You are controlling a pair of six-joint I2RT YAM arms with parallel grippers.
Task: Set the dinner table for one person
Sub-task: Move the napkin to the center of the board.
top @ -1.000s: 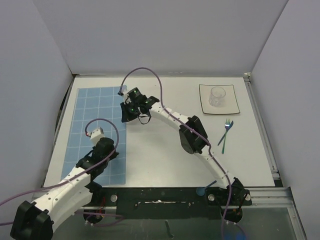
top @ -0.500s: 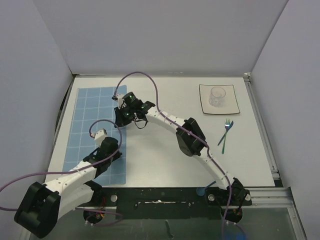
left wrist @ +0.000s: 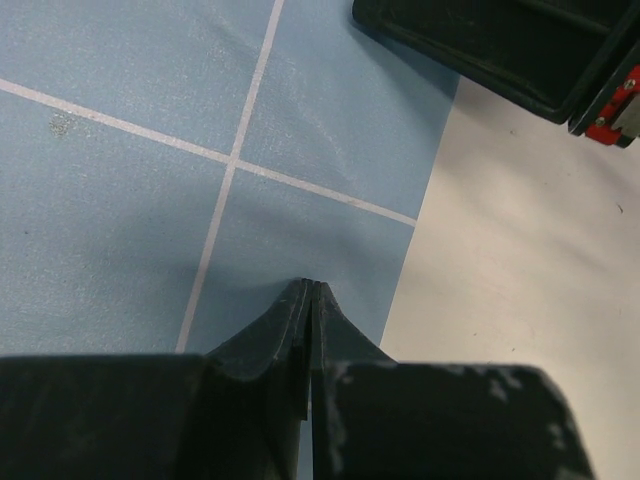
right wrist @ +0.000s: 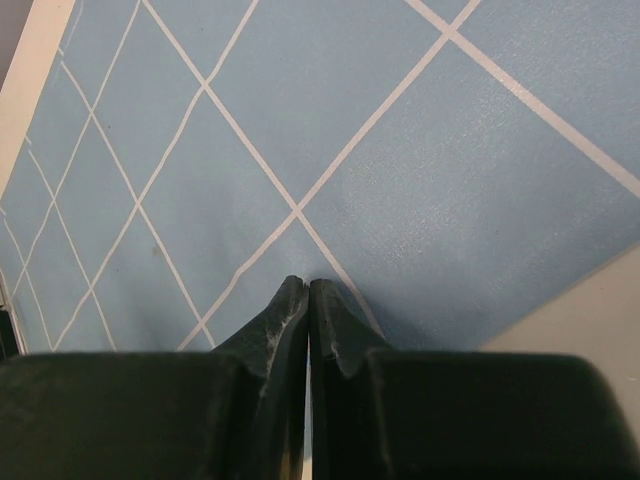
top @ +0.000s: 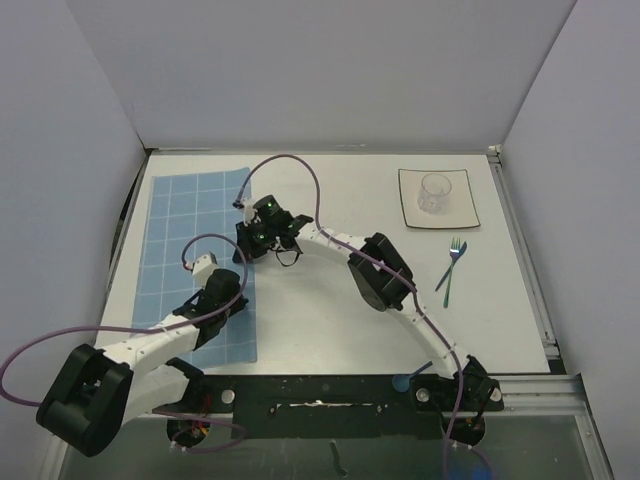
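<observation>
Since a second ago the right gripper (right wrist: 307, 285) has slid nearer the left gripper (left wrist: 310, 290). The table (top: 330, 310) spreads before both arm bases, with the blue placemat (top: 190, 220) on its left side. Both grippers' jaws are together, tips seemingly pressing on the placemat near its right edge.
</observation>
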